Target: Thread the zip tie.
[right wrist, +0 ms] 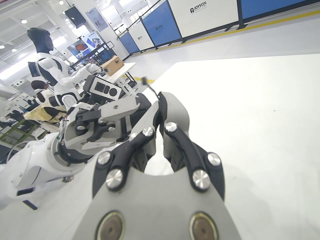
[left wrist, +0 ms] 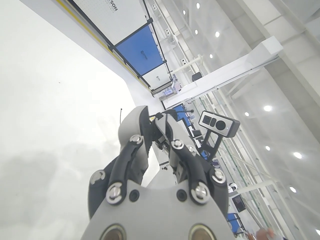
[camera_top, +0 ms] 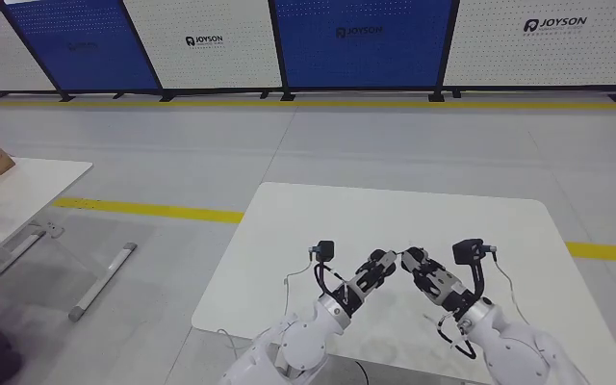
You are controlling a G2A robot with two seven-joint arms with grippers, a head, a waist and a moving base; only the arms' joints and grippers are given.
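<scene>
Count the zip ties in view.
1: a black zip tie pinched by the right hand, head end protruding; the left hand may hide another.

top: overhead, facing down | left wrist: low, tilted upward | right wrist: low, facing across | shared: table (camera_top: 462, 221)

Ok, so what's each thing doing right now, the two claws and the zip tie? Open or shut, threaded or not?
Left gripper, slightly open; what it holds is hidden.
Right gripper, shut on the zip tie.
Zip tie, pinched between the fingers, head end poking out free, no closed loop showing.
</scene>
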